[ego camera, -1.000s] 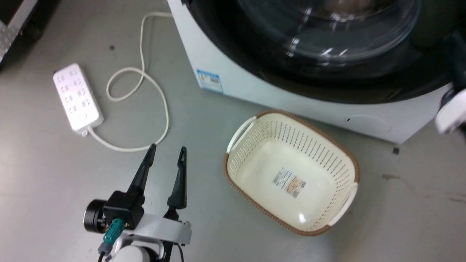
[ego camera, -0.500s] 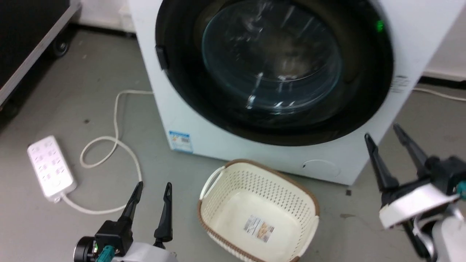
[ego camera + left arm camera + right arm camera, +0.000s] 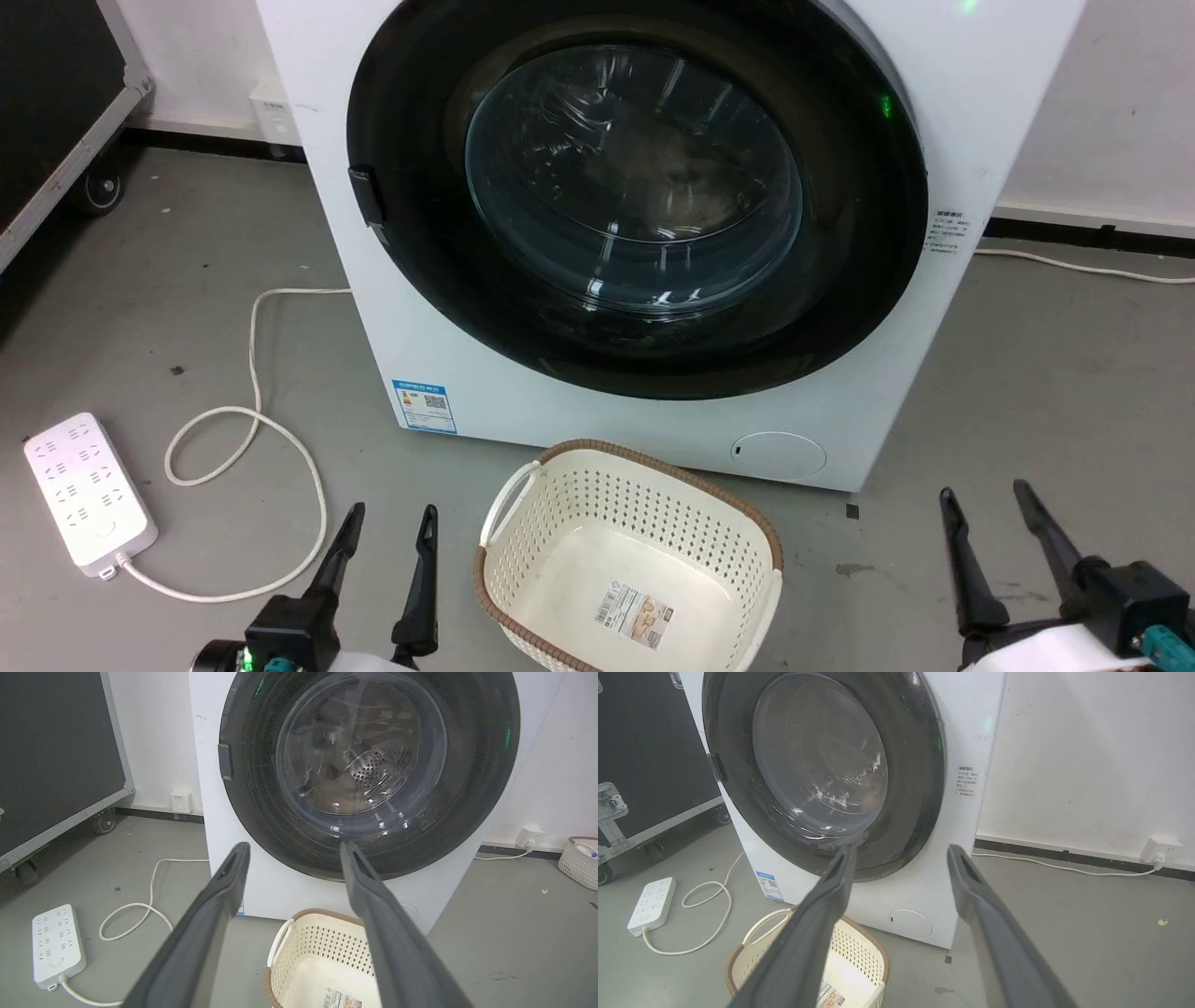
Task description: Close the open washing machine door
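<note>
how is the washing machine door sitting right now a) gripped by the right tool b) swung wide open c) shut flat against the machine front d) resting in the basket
c: the washing machine door lies flush in the front of the washing machine, and the left tool and right tool are both open, low and apart from it.

Top of washing machine (image 3: 607, 429) cut off; blue sticker (image 3: 425, 407) print unreadable.

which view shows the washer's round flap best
Head view: the flap is whole, sharp and seen from in front. The right wrist view shows it whole too, but from the side. The left wrist view shows just its edge.
</note>
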